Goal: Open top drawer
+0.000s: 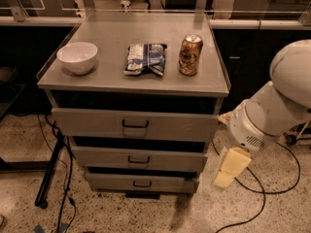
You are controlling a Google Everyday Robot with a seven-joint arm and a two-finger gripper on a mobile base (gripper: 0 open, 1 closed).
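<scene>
- The step in hand looks like the approach: nothing has hold of the top drawer [97, 124], and its front sits just under the front edge of the surface [112, 35].
- The hand [226, 175] hangs off the right front corner of the surface. It is about level with the surface, well above the floor and apart from the cabinet.
- The hand is released. It carries nothing that shows.
- The white arm [272, 110] bulks to the right of the cabinet, its wrist turned downward.
- The black pull handle [135, 124] sits at the middle of the top drawer's front, well apart from the hand, down and to the left of it.
- The next move, as I judge it, calls for lowering the hand, bringing it across to that handle, closing on it, then pulling straight out.
- A bowl [77, 57] near the left edge, a snack bag [145, 58] mid-surface and a can [190, 55] toward the right edge could shift if the pull is jerky.
</scene>
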